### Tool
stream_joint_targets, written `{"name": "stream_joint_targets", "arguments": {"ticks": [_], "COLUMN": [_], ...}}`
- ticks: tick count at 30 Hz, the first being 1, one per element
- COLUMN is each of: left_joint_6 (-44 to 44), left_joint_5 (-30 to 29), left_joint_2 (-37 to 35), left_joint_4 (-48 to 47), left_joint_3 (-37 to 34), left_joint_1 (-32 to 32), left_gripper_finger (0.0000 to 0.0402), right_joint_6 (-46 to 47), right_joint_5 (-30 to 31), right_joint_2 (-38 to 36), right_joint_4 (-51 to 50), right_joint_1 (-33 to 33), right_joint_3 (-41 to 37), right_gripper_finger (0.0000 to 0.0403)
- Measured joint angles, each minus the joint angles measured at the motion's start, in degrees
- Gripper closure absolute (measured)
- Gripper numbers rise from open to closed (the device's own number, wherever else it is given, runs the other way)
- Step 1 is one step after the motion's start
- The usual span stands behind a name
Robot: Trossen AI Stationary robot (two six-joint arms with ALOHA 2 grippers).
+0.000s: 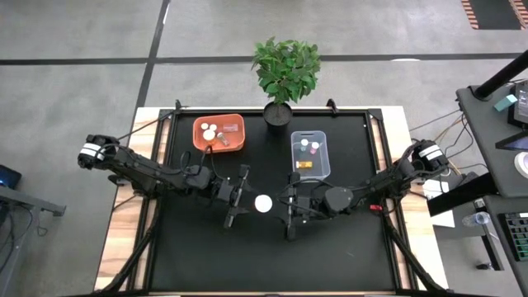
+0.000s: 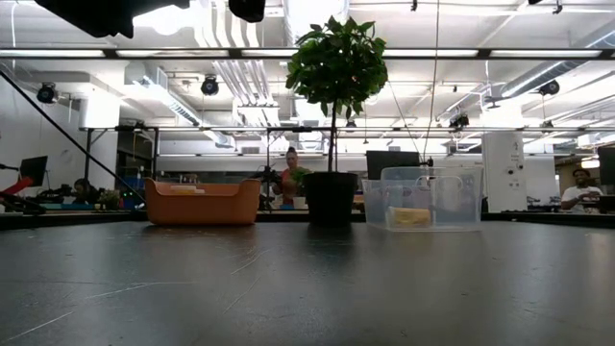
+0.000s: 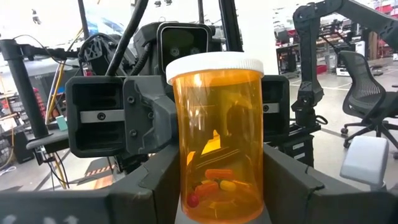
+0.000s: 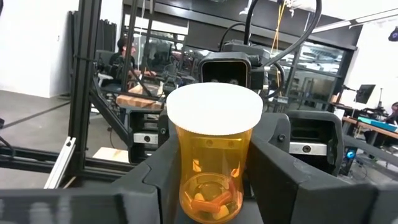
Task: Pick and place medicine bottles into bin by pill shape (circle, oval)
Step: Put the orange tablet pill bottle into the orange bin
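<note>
One medicine bottle (image 1: 263, 203), amber with a white cap and orange and yellow oblong pills at its bottom, stands upright in the air over the table's middle. My left gripper (image 1: 252, 201) comes at it from the table's left and my right gripper (image 1: 276, 205) from the right, tip to tip. Both are shut on it. The bottle shows between the fingers in the left wrist view (image 3: 217, 143) and in the right wrist view (image 4: 214, 162). In the low view it is out of the picture, and only dark arm parts show at the top edge. My left gripper pinches the bottle's amber body (image 3: 186, 177) below the cap between its two fingers (image 3: 158, 180). The fingers lie level, coming from the table's left. The bottle is upright, cap up, lifted clear of the table. My right gripper pinches the same amber body (image 4: 244, 171) between its two fingers (image 4: 277, 174), at about their free ends. The fingers lie level, coming from the table's right, opposite the left gripper. The bottle stands upright between them.
An orange bin (image 1: 235, 136) with several bottles sits far left of centre, and a clear bin (image 1: 323, 157) with a few bottles far right of centre. A potted plant (image 1: 285, 70) stands between them at the far edge. People sit in the room beyond.
</note>
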Motion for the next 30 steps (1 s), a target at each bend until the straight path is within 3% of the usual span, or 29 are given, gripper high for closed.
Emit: {"name": "stream_joint_targets", "arguments": {"ticks": [5,16,21,27,30], "left_joint_6": [-0.08,-1.10,0.28,0.33,0.06], "left_joint_5": [0.02,0.46,-0.91,-9.89,-11.54], "left_joint_2": [0.00,-0.51,-3.38,-8.20,-8.14], "left_joint_4": [0.04,-3.02,-10.48,-19.74,-20.67], "left_joint_3": [-0.17,-0.24,-0.24,-0.15,-0.52], "left_joint_1": [0.00,-0.02,0.09,0.00,0.07], "left_gripper_finger": [0.0222,0.0141,0.0135,0.0135,0.0135], "right_joint_6": [0.34,0.49,2.53,7.42,10.44], "right_joint_5": [0.00,0.42,2.63,3.50,3.60], "right_joint_2": [0.02,-0.14,-2.46,-6.01,-6.52], "right_joint_4": [-0.15,-2.74,-11.83,-29.13,-32.00], "right_joint_1": [0.02,0.02,-0.05,-1.25,-2.78], "right_joint_3": [0.00,0.00,0.00,-0.09,-0.07], "right_gripper_finger": [0.0248,0.0248,0.0248,0.0248,0.0248]}}
